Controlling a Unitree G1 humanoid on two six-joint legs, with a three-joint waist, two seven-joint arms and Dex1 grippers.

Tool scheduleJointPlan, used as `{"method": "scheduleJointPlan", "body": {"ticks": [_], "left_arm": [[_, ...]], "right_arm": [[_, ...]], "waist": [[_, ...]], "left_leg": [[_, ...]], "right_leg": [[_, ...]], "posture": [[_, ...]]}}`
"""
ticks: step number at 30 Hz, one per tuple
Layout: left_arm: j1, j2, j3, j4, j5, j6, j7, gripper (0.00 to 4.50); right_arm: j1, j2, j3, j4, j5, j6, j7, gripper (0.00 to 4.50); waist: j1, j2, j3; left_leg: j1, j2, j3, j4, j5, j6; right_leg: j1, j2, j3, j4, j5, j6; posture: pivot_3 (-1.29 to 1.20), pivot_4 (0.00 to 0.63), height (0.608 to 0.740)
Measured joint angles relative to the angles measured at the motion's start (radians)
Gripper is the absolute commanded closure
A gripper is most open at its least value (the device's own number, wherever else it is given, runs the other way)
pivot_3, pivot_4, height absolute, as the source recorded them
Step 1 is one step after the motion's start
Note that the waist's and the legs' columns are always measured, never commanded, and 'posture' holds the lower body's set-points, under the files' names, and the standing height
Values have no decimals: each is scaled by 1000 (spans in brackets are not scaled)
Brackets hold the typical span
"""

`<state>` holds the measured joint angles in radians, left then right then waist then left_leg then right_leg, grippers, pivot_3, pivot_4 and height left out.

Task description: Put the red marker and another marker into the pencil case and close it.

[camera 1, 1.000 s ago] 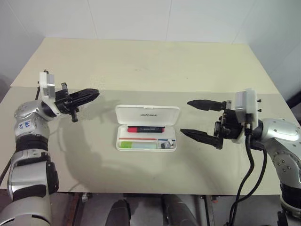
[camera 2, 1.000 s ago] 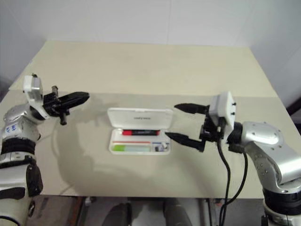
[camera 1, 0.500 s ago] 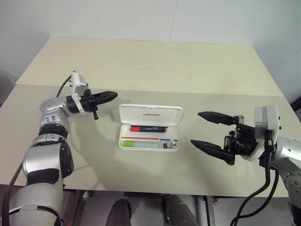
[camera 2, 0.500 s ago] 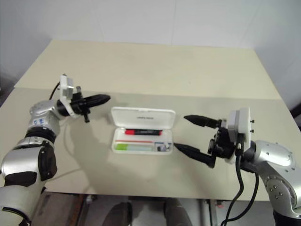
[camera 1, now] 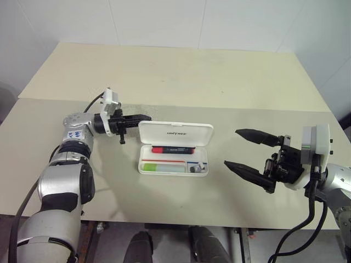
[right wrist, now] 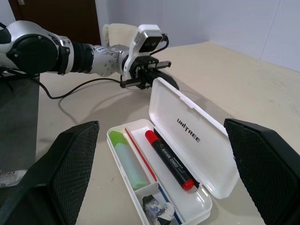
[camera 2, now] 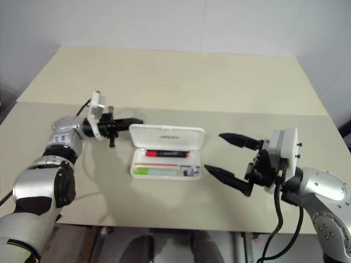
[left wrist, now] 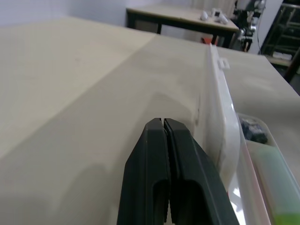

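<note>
Altogether two markers (right wrist: pixel 150 164), one pencil case (camera 1: pixel 174 133).

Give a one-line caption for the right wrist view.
Open case holding red marker and green marker; shut left gripper at the lid's back.

Head pair looks down over table (camera 1: pixel 230 82); both wrist cams close, level, share pencil case (right wrist: pixel 187 133), prob. lid.

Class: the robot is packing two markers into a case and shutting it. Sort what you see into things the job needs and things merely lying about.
Needed:
red marker
light green marker
pencil case, lid open
left gripper
right gripper

Lying about:
small grey-black bit in the case's end compartment
</note>
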<state>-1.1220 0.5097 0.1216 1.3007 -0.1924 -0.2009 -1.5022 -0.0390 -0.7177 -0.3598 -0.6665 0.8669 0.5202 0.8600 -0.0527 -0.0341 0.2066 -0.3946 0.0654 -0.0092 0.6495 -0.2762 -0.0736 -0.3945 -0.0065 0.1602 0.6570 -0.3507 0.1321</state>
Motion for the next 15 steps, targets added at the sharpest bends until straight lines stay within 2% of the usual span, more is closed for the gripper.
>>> {"method": "scheduleJointPlan", "body": {"ticks": [9, 15], "left_arm": [[40, -1, -196, -107, -97, 2, 0, 4457], [130, 42, -373, -294, -270, 7, 0, 4457]], "right_arm": [[9, -11, 0, 0, 0, -13, -4, 0], [3, -12, 3, 4, -5, -20, -4, 0]], "waist": [[-1, 0, 0], [0, 0, 0]], "left_leg": [[0, 0, 0, 0, 0, 0], [0, 0, -1, 0, 0, 0]], "right_leg": [[0, 0, 0, 0, 0, 0], [0, 0, 0, 1, 0, 0]], "posture": [[0, 150, 740], [0, 150, 740]]}}
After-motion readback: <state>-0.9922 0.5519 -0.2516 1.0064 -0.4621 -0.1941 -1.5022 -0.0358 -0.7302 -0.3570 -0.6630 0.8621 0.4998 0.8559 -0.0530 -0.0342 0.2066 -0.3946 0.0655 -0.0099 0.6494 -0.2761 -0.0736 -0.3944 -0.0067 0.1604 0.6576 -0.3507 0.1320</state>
